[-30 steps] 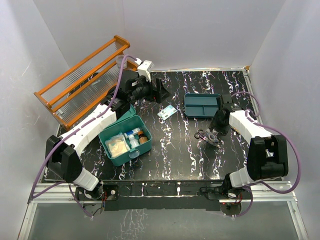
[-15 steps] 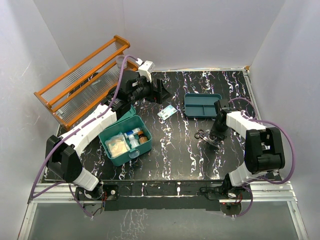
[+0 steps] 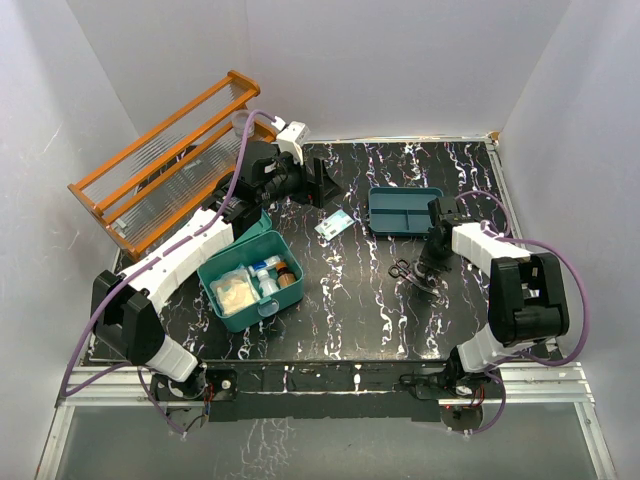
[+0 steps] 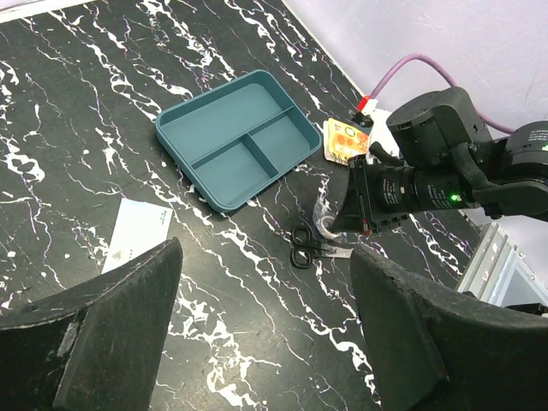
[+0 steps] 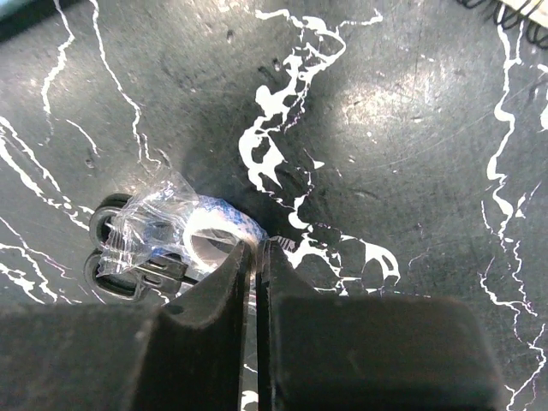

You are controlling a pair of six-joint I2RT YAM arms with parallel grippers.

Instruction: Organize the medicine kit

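From above, the medicine kit [image 3: 282, 300] sits open on the left side of the table [image 3: 350, 320], well apart from the right gripper [image 3: 424, 272]; the kit lies to that gripper's left, across the dark top; inside the kit I see a pale soft pack and a few small bottles, packed close; the left gripper [image 3: 322, 190] hangs past the kit near the far edge; the left arm's body passes close over the kit, so that arm is nearer to it; the right gripper is down at the table just beside the black scissors [image 3: 401, 267]; a flat teal tray [image 3: 400, 205] behind it looks empty; a small white card [image 3: 335, 225] lies between the tray and the kit; from the left wrist, the left fingers [image 4: 111, 342] stand wide apart with nothing between them; a little roll in clear wrap [image 4: 328, 219] lies by the scissors' pivot, and the right gripper's tip is at the roll; the tray's three parts are bare; from the right wrist, the right fingers are pressed together right at the edge of the roll; they may be nipping the thin wrap, but I cannot tell; the roll lies up and left of the tips, with the scissors' rings farther left.
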